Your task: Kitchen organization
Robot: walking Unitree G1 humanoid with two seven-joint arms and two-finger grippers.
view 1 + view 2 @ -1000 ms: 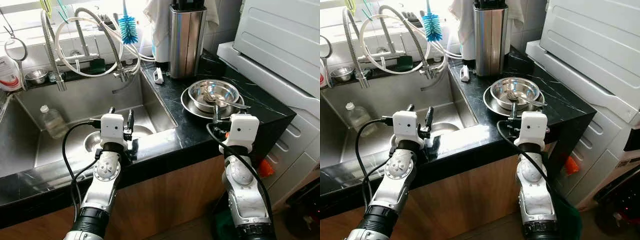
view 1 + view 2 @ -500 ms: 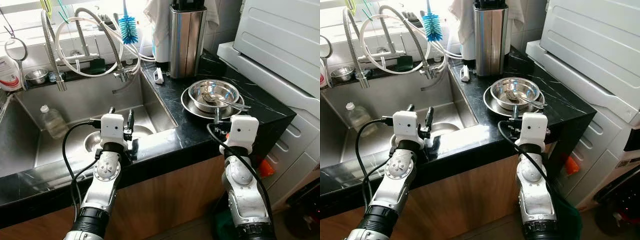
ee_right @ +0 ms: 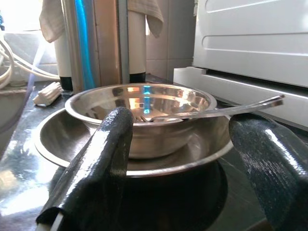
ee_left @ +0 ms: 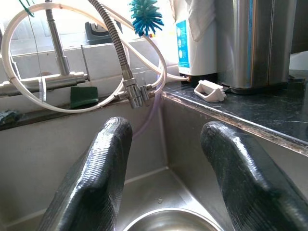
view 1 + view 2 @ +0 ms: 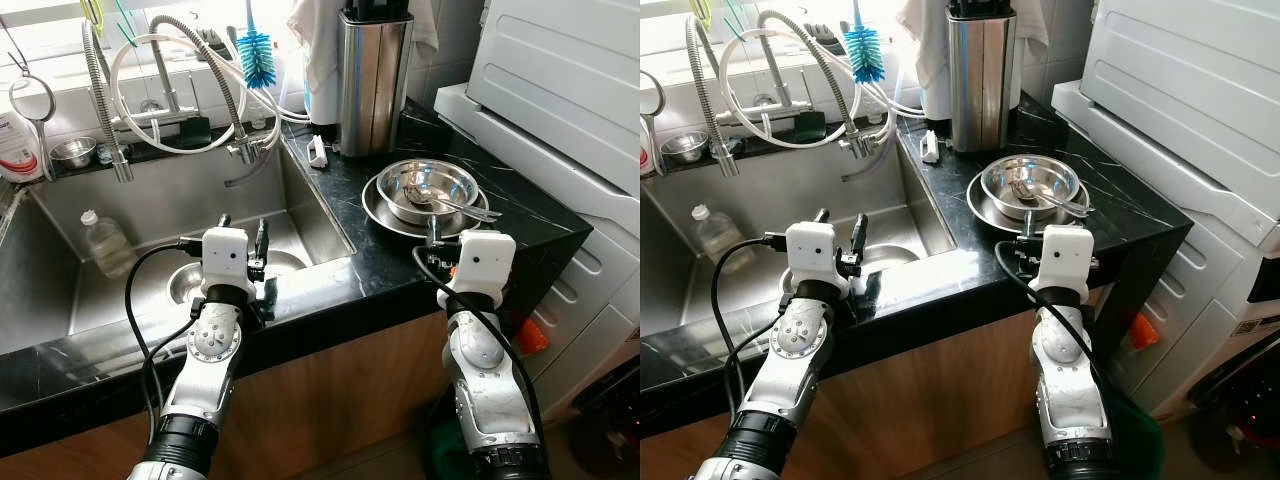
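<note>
I'm parked in front of a black marble-look counter point(image 5: 350, 270) with a wood-front cabinet point(image 5: 330, 400) under it. The steel sink point(image 5: 150, 215) takes up the 10 o'clock side of the head view, and a white appliance point(image 5: 560, 70) sits off at 2 o'clock.

The left gripper point(image 5: 241, 232) hangs over the front edge of the sink with its 2 fingers point(image 4: 98, 173) spread apart, holding nothing. Through the wrist cam I can see the rim of a steel bowl in the sink point(image 4: 166, 222) right below the fingers. A clear plastic bottle point(image 5: 103, 240) lies in the basin at 9 o'clock.

The right gripper point(image 5: 433, 233) is at the counter edge, fingers point(image 3: 98, 163) wide open and empty, pointed straight at the dishes. That's a steel bowl point(image 5: 426, 188) sitting inside a wider steel plate point(image 5: 385, 215) at about 1 o'clock, with a spoon point(image 3: 216, 111) lying in the bowl, handle poking out over the rim toward the appliance. The gripper is close to the plate, not touching it.

At the back, 12 o'clock: a tall steel knife holder point(image 5: 373, 75), a hanging towel point(image 5: 315, 40), a blue bottle brush point(image 5: 256, 55), and a small white clip thing point(image 5: 317, 152) on the counter. A spring faucet point(image 5: 205, 75) with white hoses point(image 5: 125, 90) loops over the sink. There's 1 little steel cup point(image 5: 73, 152) and a green sponge point(image 5: 194, 131) on the back ledge.
</note>
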